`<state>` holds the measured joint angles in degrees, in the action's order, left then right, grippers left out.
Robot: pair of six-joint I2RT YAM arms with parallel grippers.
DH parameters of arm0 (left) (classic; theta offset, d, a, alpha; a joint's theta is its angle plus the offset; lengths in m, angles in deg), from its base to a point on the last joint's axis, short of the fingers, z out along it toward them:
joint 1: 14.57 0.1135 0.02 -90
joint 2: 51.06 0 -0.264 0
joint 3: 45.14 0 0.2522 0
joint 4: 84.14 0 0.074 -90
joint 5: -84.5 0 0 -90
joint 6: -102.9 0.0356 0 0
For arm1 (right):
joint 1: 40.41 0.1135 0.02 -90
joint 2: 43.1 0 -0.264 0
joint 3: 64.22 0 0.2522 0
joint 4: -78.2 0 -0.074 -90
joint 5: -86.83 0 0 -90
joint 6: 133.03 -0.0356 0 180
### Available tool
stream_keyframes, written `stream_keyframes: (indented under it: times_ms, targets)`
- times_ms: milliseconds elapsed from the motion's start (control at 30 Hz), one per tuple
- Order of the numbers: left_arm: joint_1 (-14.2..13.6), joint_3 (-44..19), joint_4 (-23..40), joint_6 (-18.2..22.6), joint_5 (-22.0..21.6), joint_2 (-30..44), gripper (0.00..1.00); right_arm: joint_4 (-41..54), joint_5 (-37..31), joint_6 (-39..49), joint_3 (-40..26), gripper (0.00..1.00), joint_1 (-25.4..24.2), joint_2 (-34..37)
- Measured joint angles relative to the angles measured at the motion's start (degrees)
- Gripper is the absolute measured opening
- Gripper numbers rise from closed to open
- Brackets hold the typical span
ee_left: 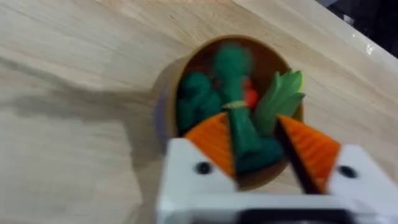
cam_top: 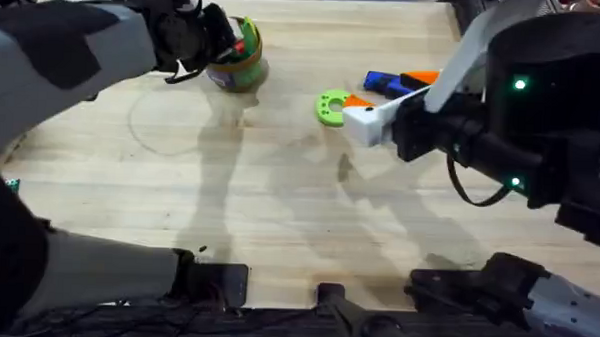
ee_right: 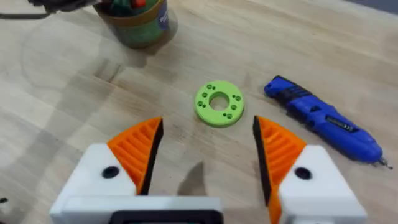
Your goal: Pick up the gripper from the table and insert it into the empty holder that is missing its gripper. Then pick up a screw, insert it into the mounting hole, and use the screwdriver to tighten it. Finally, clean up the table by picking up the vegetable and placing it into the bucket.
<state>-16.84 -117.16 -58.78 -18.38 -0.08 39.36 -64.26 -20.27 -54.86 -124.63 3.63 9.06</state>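
My left gripper (cam_top: 220, 48) (ee_left: 255, 149) hangs right over the bucket (cam_top: 241, 76) (ee_left: 168, 99) at the far left. It is open above the vegetable (ee_left: 244, 134), a long dark green bunch lying loose in the bucket's mouth. The bucket (ee_right: 138, 28) holds other green pieces and a red one. The blue-handled screwdriver (cam_top: 385, 83) (ee_right: 323, 118) lies at the far right. My right gripper (cam_top: 388, 94) (ee_right: 208, 155) hovers open above the table near it, holding nothing. The loose gripper, the holder and the screw are out of view.
A lime green round disc with holes (cam_top: 330, 108) (ee_right: 219, 103) lies on the wooden table (cam_top: 279, 208) just ahead of my right gripper. The arms' bases stand along the near edge.
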Motion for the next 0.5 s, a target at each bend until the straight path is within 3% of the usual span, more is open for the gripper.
stream_keyframes:
  times_ms: [133,167,367,500]
  targets:
    - [-0.1,-0.2,-0.5,2.4,0.9,0.4,0.827,0.7,0.0,-2.7,0.0,0.836,0.0,-0.6]
    - [-0.1,-0.2,-0.5,2.9,1.1,0.1,0.942,0.8,0.0,-3.4,0.0,0.836,0.0,-0.6]
    - [0.0,-0.2,2.3,8.9,1.5,-5.8,0.985,5.6,4.7,-6.2,-0.5,0.836,-0.9,-2.0]
    - [0.0,-0.2,9.0,13.7,4.1,-14.2,0.985,13.3,6.6,-6.7,-3.7,0.835,-3.2,-2.7]
